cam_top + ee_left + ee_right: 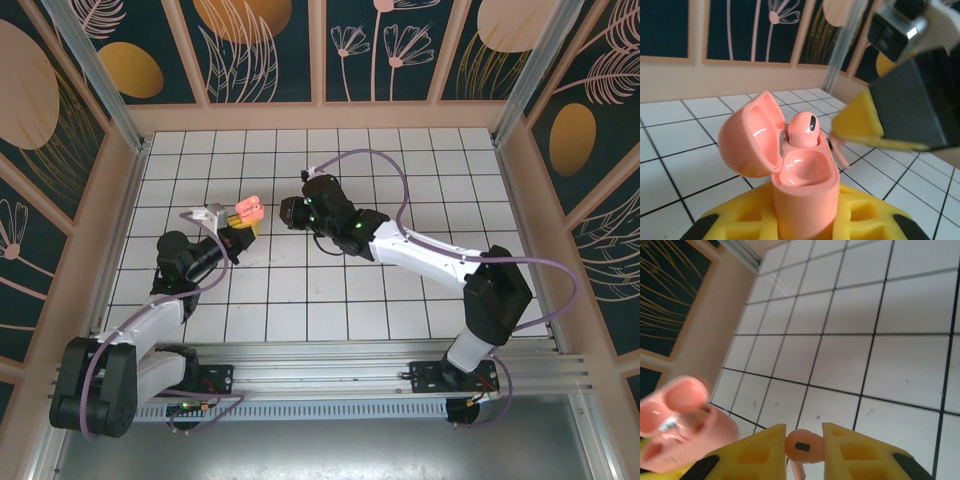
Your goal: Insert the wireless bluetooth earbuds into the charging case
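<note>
My left gripper is shut on the salmon-pink charging case, held upright above the tiles with its lid swung open to the left. One pink earbud sits in the far socket; the near socket is bare. My right gripper is shut on a second pink earbud, stem hanging down. In the left wrist view that earbud's stem hangs just right of the case, under the right gripper's yellow fingers. The case looms blurred at the right wrist view's lower left.
White tiled floor lies below both grippers, walled by a peach frame and patterned panels. A metal post stands at the far corner. Both arms meet at the floor's left centre.
</note>
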{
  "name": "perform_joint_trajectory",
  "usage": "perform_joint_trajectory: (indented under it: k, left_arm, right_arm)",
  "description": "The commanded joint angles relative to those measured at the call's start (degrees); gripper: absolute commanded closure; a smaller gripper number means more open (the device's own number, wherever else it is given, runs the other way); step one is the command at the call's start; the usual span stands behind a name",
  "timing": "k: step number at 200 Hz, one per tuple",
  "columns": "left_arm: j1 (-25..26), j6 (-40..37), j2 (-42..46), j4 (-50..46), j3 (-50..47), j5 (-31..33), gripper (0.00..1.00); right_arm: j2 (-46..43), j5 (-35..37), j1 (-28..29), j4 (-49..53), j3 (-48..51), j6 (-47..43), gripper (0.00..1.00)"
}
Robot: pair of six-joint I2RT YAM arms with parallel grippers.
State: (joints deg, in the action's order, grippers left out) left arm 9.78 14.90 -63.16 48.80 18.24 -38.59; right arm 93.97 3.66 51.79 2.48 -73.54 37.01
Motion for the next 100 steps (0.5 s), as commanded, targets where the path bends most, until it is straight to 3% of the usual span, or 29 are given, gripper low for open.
perform_joint_trajectory:
  k: [1, 35, 100]
  left_arm:
    - [1.5, -6.8, 0.0, 2.0, 1.4, -1.9, 0.94]
    - [2.9, -12.8, -1.0, -2.5, 3.6, -0.1, 0.95]
    - [4.3, -16.7, -1.0, -0.2, 3.9, -0.8, 0.96]
  right_arm:
    - [-2.9, 2.4, 0.0, -6.1, -0.6, -5.4, 0.78]
    - [-5.7, 5.1, 1.3, -12.7, 2.1, -9.8, 0.78]
    - [-7.6, 3.7, 4.2, -25.5, 7.2, -15.2, 0.79]
